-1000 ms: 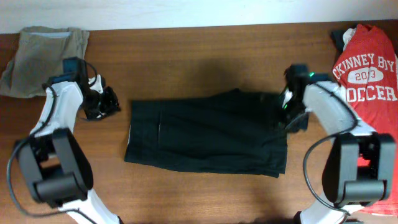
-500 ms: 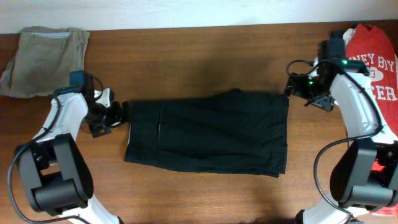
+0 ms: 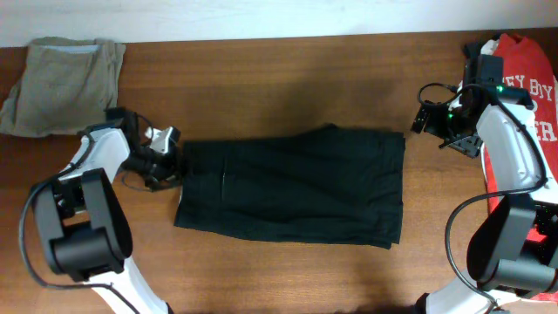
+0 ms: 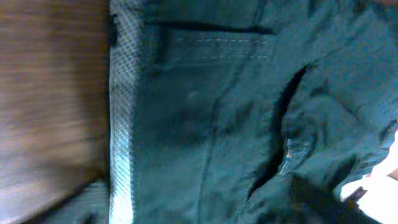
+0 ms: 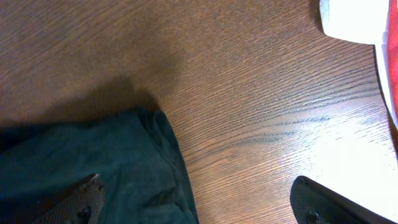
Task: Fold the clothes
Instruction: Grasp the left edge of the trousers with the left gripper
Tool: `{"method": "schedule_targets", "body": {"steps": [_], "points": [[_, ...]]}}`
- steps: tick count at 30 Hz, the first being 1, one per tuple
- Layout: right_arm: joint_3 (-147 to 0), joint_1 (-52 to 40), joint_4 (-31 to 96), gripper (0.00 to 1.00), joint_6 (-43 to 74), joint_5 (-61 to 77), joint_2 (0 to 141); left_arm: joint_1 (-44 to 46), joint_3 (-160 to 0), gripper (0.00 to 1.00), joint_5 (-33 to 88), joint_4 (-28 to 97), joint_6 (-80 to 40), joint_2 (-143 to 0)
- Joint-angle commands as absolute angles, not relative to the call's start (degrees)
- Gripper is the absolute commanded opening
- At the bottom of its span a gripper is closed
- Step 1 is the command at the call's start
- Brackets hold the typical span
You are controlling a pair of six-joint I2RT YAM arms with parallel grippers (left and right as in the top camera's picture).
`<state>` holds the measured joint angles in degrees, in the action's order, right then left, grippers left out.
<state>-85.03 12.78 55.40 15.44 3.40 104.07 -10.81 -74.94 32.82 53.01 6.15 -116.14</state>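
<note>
Left gripper (image 3: 168, 160) at 9 o'clock edge of black garment (image 3: 292, 196), open wide, right gripper (image 5: 196, 181) spread wide at 2 o'clock, "EY BIY" read on red T-shirt (image 3: 520, 52)

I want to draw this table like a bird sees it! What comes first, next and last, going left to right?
Crumpled grey-khaki fabric garment → left gripper → large flat black fabric garment → right gripper → red T-shirt with white letters.

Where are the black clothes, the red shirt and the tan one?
black garment (image 3: 292, 187): overhead view, middle of the fabric.
red T-shirt (image 3: 532, 51): overhead view, upper part above the lettering.
grey-khaki garment (image 3: 61, 83): overhead view, its middle.
</note>
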Motion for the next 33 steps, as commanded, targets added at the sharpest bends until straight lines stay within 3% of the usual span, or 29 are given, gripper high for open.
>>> {"method": "schedule_targets", "body": {"steps": [1, 2, 3, 4, 10, 18, 24, 33], "points": [[-85.7, 12.8, 55.4, 0.99, 15.7, 2.5, 103.0, -7.8, -73.9, 0.52, 32.1, 52.4, 7.3, -121.1], [-85.7, 12.8, 55.4, 0.99, 15.7, 2.5, 103.0, -7.4, -73.9, 0.38, 31.9, 51.8, 7.1, -121.9], [-85.7, 12.8, 55.5, 0.99, 15.7, 2.5, 103.0, -7.3, -73.9, 0.13, 31.7, 51.7, 6.7, -122.3], [-85.7, 12.8, 55.4, 0.99, 15.7, 2.5, 103.0, -7.3, -73.9, 0.02, 31.1, 51.5, 5.9, -122.3], [-85.7, 12.8, 55.4, 0.99, 15.7, 2.5, 103.0, -9.4, -79.1, 0.01, 6.5, 56.9, -8.7, -122.2], [-85.7, 12.8, 55.5, 0.99, 15.7, 2.5, 103.0, -13.4, -105.6, 0.01, -4.3, 81.1, -15.0, -122.1], [-85.7, 12.8, 55.4, 0.99, 15.7, 2.5, 103.0, -6.3, -121.5, 0.01, -11.6, 92.0, -19.7, -116.2], [-85.7, 12.8, 55.5, 0.99, 15.7, 2.5, 103.0, 12.4, -122.0, 0.00, -8.8, 90.8, -23.0, -110.5]]}}
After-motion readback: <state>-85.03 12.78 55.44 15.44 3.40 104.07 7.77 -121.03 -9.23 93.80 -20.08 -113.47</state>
